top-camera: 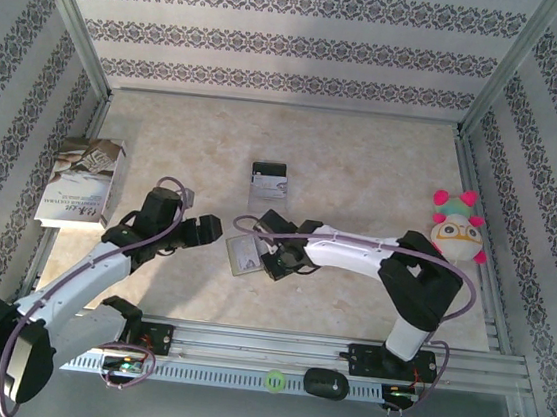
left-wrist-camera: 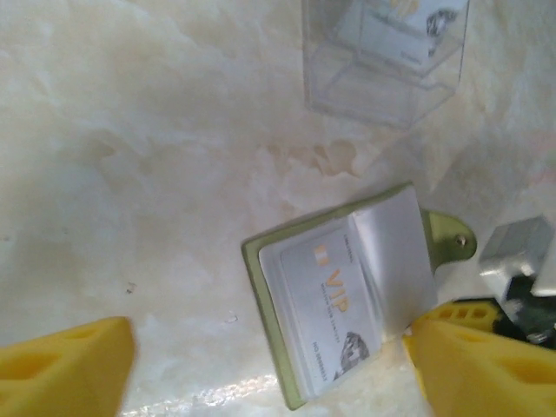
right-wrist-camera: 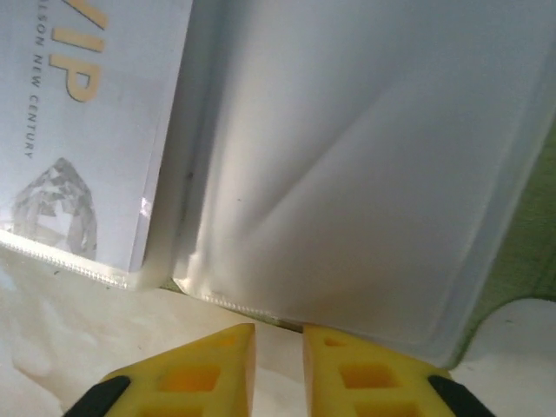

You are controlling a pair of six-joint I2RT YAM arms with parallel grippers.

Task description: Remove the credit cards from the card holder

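The olive-tan card holder (top-camera: 246, 256) lies open on the table between both grippers. In the left wrist view the card holder (left-wrist-camera: 261, 287) shows a pale VIP credit card (left-wrist-camera: 334, 304) in its left clear pocket. A glossy pocket leaf (left-wrist-camera: 395, 261) stands lifted on the right. My left gripper (top-camera: 206, 228) is open wide just left of the holder, its fingers (left-wrist-camera: 69, 365) pointing toward it. My right gripper (right-wrist-camera: 278, 334) points at the lower edge of the clear pocket (right-wrist-camera: 347, 174), open by a narrow gap with nothing in it. Another credit card (top-camera: 269, 179), with a black band, lies farther back.
A printed booklet (top-camera: 82, 181) lies at the far left by the wall. A plush toy (top-camera: 458, 227) sits at the right edge. A see-through rectangle with print (left-wrist-camera: 382, 52) lies behind the holder. Patterned walls enclose the table on three sides.
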